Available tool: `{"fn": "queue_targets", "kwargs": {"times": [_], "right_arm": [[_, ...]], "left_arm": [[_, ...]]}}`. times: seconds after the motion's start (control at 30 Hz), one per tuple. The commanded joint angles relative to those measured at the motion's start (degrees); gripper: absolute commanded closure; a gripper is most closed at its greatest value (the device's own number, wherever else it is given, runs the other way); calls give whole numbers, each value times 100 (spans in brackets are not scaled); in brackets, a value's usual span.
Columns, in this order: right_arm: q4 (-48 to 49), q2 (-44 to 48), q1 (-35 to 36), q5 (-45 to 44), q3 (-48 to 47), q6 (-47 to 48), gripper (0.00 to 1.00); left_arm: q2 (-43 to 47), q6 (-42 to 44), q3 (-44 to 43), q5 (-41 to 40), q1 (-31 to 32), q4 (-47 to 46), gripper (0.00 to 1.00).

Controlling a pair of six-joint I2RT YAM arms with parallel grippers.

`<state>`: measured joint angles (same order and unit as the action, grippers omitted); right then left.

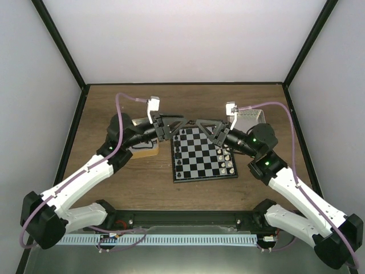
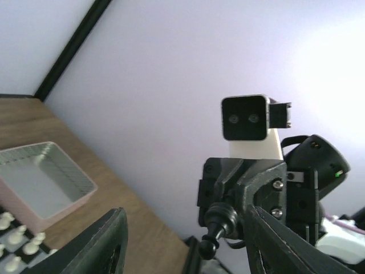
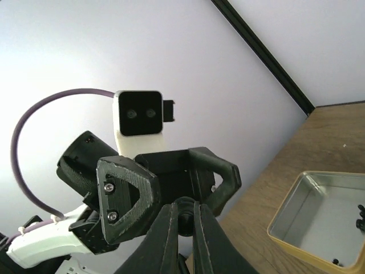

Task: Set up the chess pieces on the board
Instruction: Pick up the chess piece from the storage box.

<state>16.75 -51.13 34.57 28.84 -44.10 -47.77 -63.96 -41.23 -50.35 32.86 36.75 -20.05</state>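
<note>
The board [image 1: 204, 157] lies mid-table, with black chess pieces [image 1: 178, 155] along its left side and white ones [image 1: 226, 160] along its right. Both grippers meet in the air over its far edge. My right gripper [image 1: 201, 123] is shut on a small black pawn, seen in the left wrist view [image 2: 217, 228] and between my shut fingers in the right wrist view [image 3: 186, 224]. My left gripper [image 1: 186, 121] is open, one jaw on each side of that pawn, not touching it. A few black pieces [image 3: 360, 217] lie in the yellow tin [image 3: 296, 225].
The yellow tin [image 1: 142, 148] sits left of the board under the left arm. A pink-edged tin [image 1: 251, 117] sits at the far right, and looks empty in the left wrist view [image 2: 40, 182]. Black frame posts and white walls enclose the table.
</note>
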Motion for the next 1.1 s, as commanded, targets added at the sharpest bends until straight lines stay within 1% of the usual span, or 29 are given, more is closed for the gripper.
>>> {"fn": "queue_targets", "kwargs": {"times": [0.0,0.27,0.47,0.67,0.93,1.07], "right_arm": [[575,-46,-20,-44,-50,-211,99],[910,-140,-20,47,-31,-444,99],[1232,-215,-20,121,0,-698,99],[1332,-282,-20,139,69,-835,99],[1243,-303,-20,145,127,-843,99],[1021,-230,-18,-52,141,-735,99]], "left_arm": [[-65,-1270,29,432,17,-969,44],[-143,-1548,11,536,25,-1124,57],[-209,-1344,-25,514,23,-1058,64],[-253,-1288,-38,600,25,-1149,81],[-217,-1167,-18,458,25,-1177,95],[-131,-803,-18,177,27,-757,96]]}}
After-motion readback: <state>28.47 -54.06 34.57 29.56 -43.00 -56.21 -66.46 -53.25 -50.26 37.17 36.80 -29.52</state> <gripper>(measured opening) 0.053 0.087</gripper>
